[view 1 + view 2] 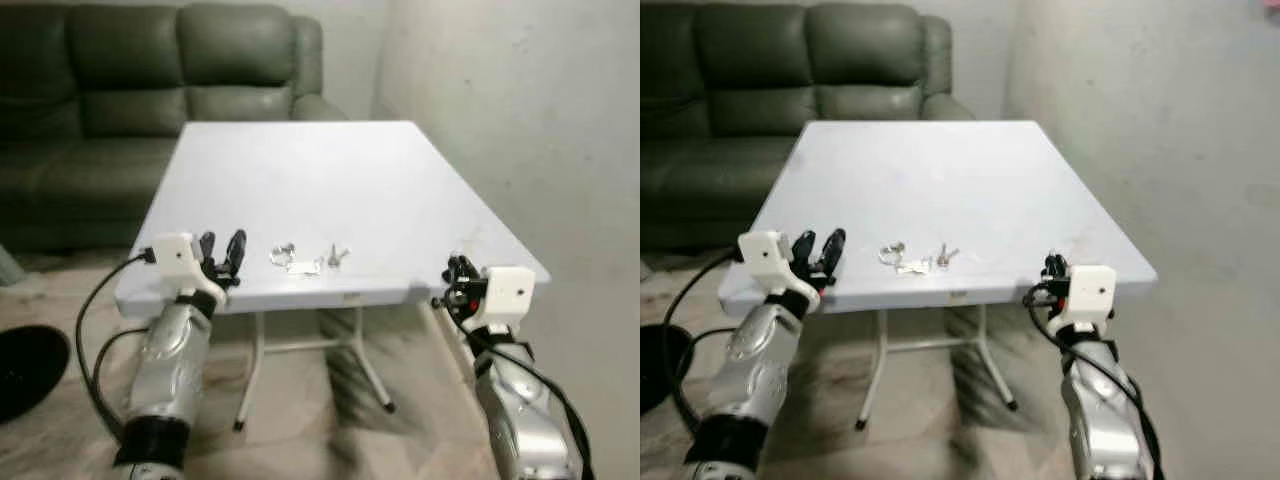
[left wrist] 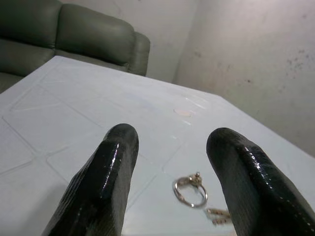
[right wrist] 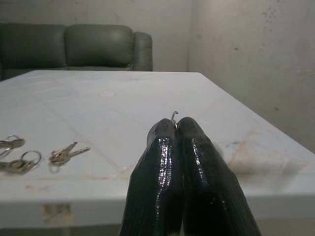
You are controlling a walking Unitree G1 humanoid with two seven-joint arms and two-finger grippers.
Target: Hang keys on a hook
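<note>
in the left eye view, a white table (image 1: 330, 180) is seen before a dark green sofa (image 1: 150, 70), with the keys (image 1: 300, 260) lying near its front edge. the left gripper (image 1: 222, 255) is held at that edge, just beside the keys; the right gripper (image 1: 458, 275) is held at the right corner.

in the left wrist view, the fingers (image 2: 103, 182) are spread, a key ring (image 2: 189, 189) between them on the tabletop.

in the right wrist view, the fingers (image 3: 197, 167) are pressed together, a thin metal hook (image 3: 173, 115) pinched at their tips.
</note>
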